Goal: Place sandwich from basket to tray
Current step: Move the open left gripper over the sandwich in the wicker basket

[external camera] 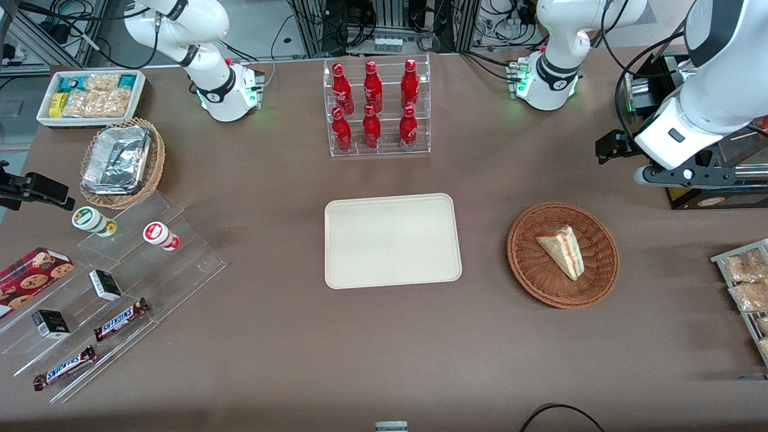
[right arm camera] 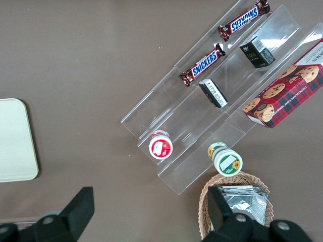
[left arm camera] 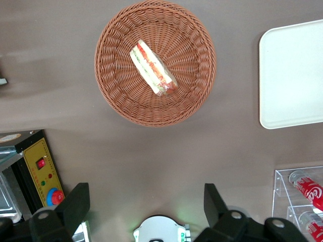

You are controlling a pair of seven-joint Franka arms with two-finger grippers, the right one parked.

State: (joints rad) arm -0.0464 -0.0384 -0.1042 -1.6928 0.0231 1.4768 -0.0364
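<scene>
The sandwich, a pale wedge with red and green filling in clear wrap, lies inside the reddish-brown wicker basket. The cream tray sits bare beside the basket, toward the parked arm's end. My gripper hangs high above the table, farther from the front camera than the basket and apart from it. Its dark fingers stand wide open with nothing held between them.
A clear rack of red bottles stands farther from the front camera than the tray. A black control box sits under my arm. Snack packets on a rack lie at the working arm's end. Acrylic steps with snacks lie at the parked arm's end.
</scene>
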